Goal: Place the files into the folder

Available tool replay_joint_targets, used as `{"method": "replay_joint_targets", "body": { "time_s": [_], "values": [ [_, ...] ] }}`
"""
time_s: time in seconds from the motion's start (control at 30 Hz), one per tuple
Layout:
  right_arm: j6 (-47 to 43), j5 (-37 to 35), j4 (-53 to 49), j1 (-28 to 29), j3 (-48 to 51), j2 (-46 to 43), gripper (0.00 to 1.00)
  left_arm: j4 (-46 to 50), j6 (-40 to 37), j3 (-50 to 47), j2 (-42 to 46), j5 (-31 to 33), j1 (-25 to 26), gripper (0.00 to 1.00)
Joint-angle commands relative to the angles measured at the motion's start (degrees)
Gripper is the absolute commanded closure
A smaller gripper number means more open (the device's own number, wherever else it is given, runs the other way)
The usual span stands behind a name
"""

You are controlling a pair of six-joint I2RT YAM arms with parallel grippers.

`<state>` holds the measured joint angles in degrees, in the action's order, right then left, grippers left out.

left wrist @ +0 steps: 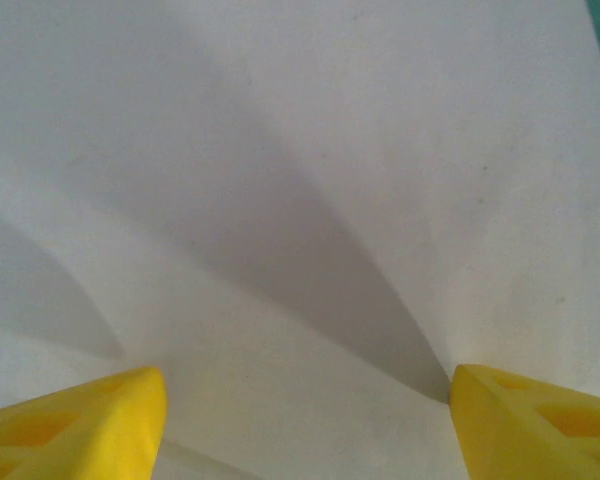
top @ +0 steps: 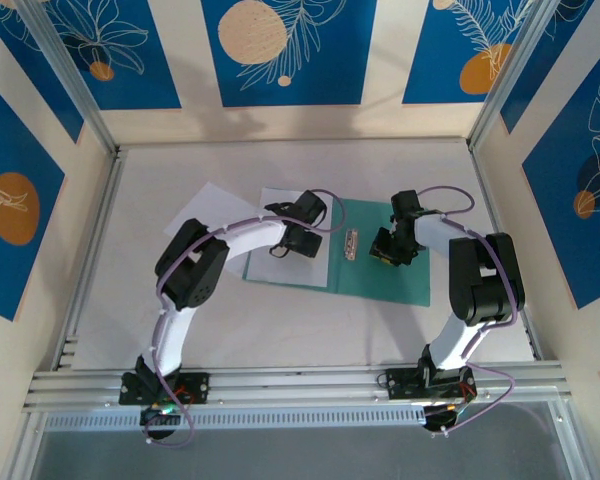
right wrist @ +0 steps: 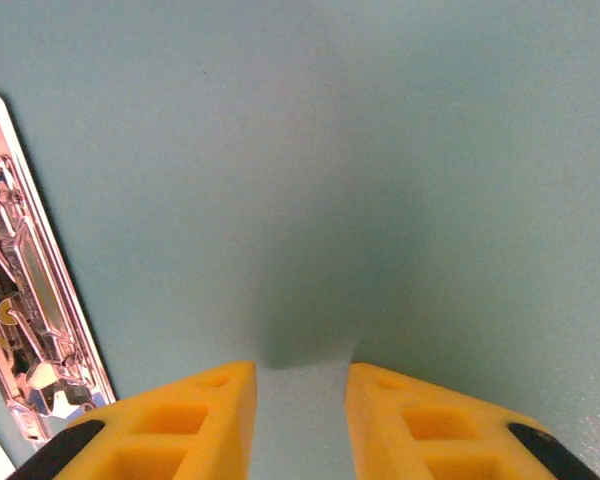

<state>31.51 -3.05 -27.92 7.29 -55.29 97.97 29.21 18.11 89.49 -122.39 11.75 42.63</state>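
Jaws of the left end effector [left wrist: 307, 390] stand wide and empty over one file [left wrist: 330, 150], which looks placed left of the clip [right wrist: 25, 300]. The right end effector [right wrist: 300, 378], narrow and empty, sits low over the folder [right wrist: 400, 150] right of the clip. Next, probably, comes a pinch at the edge of the second file [top: 212, 203], farther left.

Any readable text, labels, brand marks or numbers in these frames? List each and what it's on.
None readable.
White sheet: blank.
Teal folder: no print.
Metal clip: shiny, any stamping too blurred to tell.
Wall panels: leaf and circle drawings, no words.
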Motion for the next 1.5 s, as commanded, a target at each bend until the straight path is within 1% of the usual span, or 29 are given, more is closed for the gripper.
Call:
{"method": "replay_joint_targets", "body": {
  "time_s": [0.0,0.17,0.33,0.47,0.57,0.67,0.77,0.83,0.9,0.97,1.07,1.17,1.47],
  "values": [
    [-1.0,-1.5,-1.4,0.3,-0.5,1.6,0.68,1.0,-0.9,-0.6,2.9,-4.1,-1.2,0.24],
    [-1.4,-1.2,-1.6,0.5,-1.3,1.7,0.68,0.6,-1.9,-0.6,5.0,-10.0,-1.1,0.22],
    [-3.1,-2.6,-3.2,-0.1,-3.1,1.6,0.68,3.1,-1.5,-2.3,10.7,-8.1,-2.0,0.21],
    [-4.5,-2.9,-5.3,-1.1,-6.1,1.2,0.67,3.5,1.5,-8.1,16.8,-8.6,-4.5,0.23],
    [-4.6,-0.7,-6.8,-0.7,-9.1,0.4,0.66,2.6,4.3,-14.9,21.6,-10.7,-7.2,0.26],
    [-4.4,1.4,-8.3,1.8,-12.4,-0.4,0.66,1.8,6.4,-21.5,26.0,-12.6,-8.9,0.31],
    [-3.3,8.0,-9.0,5.1,-15.1,-0.1,0.65,1.5,7.4,-27.0,29.1,-13.4,-10.1,0.35],
    [-1.5,11.3,-8.6,8.0,-16.2,0.3,0.65,0.0,8.2,-30.8,31.1,-14.4,-11.5,0.40],
    [0.6,13.5,-6.8,10.5,-16.0,0.8,0.65,-2.8,9.0,-34.2,32.2,-16.9,-13.2,0.44],
    [2.3,15.6,-4.8,12.8,-15.9,1.8,0.65,-5.5,9.8,-36.8,32.6,-19.8,-14.5,0.51],
    [3.9,15.4,-3.2,15.7,-17.1,5.0,0.66,-7.8,10.3,-38.9,32.3,-21.2,-15.2,0.56],
    [4.1,15.1,-1.6,17.6,-19.2,8.6,0.66,-10.0,10.6,-40.5,32.0,-22.4,-15.7,0.57],
    [3.2,11.5,-1.1,19.4,-28.2,18.0,0.66,-12.7,10.8,-42.5,31.4,-23.5,-16.8,0.60]
  ]
}}
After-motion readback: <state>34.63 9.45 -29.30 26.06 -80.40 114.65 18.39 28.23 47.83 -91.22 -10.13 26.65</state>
